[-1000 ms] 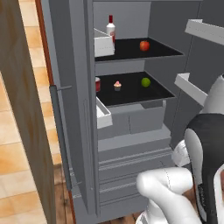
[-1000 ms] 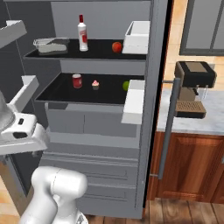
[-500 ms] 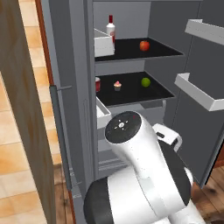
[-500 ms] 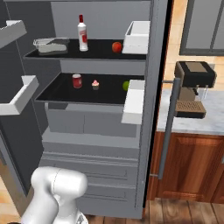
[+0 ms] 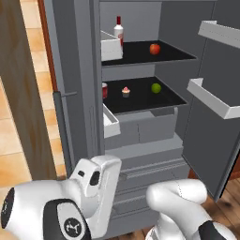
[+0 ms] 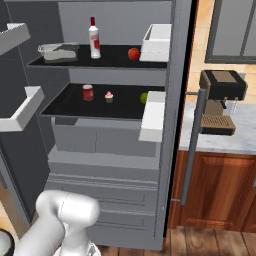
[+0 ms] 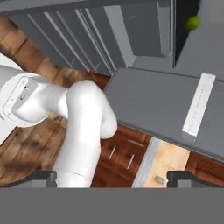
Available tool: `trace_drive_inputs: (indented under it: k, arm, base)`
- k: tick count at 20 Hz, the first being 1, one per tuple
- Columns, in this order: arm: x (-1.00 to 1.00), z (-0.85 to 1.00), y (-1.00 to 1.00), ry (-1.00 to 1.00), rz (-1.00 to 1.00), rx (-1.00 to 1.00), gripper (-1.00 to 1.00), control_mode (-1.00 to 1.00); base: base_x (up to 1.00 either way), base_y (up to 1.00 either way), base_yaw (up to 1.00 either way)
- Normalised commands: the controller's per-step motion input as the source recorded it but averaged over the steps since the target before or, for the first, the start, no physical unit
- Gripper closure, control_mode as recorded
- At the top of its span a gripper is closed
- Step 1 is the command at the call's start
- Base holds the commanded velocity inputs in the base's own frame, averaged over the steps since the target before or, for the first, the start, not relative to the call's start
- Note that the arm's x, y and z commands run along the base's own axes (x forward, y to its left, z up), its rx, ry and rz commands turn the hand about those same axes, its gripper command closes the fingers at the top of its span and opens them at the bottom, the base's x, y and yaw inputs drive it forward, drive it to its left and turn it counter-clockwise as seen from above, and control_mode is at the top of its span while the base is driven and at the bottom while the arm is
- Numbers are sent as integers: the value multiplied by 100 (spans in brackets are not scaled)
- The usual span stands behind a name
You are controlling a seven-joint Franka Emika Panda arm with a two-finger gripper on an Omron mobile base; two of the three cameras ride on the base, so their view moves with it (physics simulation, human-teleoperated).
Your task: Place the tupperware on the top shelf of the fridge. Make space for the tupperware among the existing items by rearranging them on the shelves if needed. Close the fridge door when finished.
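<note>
The grey fridge (image 6: 105, 145) stands with both doors open. The tupperware (image 6: 59, 51) lies at the left end of the black top shelf (image 6: 112, 61), apart from a white bottle with a red cap (image 6: 94, 37) and a red fruit (image 6: 133, 53). On the lower shelf (image 5: 140, 101) sit a red can (image 6: 88, 92), a tiny cupcake (image 6: 109, 96) and a green fruit (image 5: 156, 87). My gripper (image 7: 113, 178) is open with nothing between its tips. It hangs low and looks past my own arm at the wooden floor and an open fridge door (image 7: 153, 103).
White bins hang on both doors (image 5: 213, 96) (image 6: 154, 115). A coffee machine (image 6: 220, 97) stands on the counter over a wooden cabinet (image 6: 220, 190) to the fridge's right. My arm (image 5: 93, 197) fills the space low before the fridge drawers (image 5: 145, 161).
My arm has swung from the lower right of the left base view across to its lower left. The things on the shelves have not moved.
</note>
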Motion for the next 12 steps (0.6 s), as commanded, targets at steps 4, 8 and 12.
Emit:
trace_drive_inputs:
  k: [4, 8, 12]
  arm:
    - [69, -73, 100, -1, 11, -35, -100, -100]
    - [73, -61, 96, -7, 10, -25, -100, -100]
    - [84, -53, 68, -3, 14, -13, -100, -100]
  base:
    - [0, 0, 0]
    - [0, 0, 0]
    - [0, 0, 0]
